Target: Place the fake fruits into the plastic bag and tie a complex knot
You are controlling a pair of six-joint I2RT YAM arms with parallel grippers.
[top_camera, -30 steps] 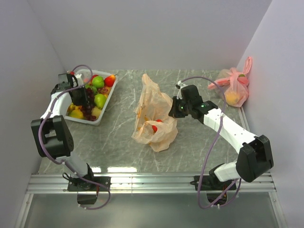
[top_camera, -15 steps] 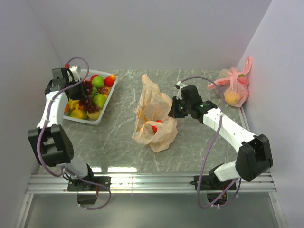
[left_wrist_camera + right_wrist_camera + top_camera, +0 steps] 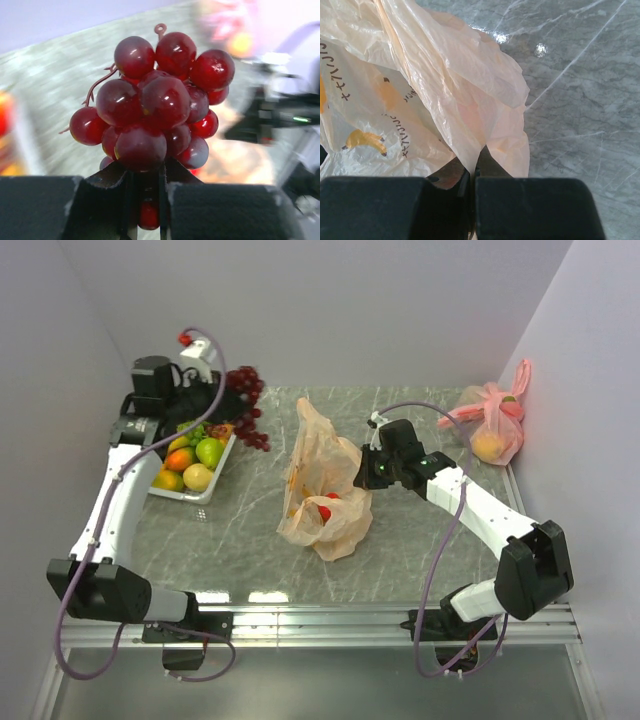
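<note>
My left gripper is shut on a bunch of dark red grapes and holds it in the air beside the white tray, to the left of the bag. In the left wrist view the grapes fill the frame above my gripper. The peach-orange plastic bag lies mid-table with a red fruit showing at its mouth. My right gripper is shut on the bag's right edge; the film is pinched between its jaws. No knot shows on this bag.
The tray holds green apples, an orange fruit and yellow fruits. A pink tied bag with a yellow fruit inside sits at the back right corner. Walls close in on the left, back and right.
My left gripper has lifted the red grape bunch out of the tray and swung it up and right toward the bag. The right gripper and the bag have stayed put.
</note>
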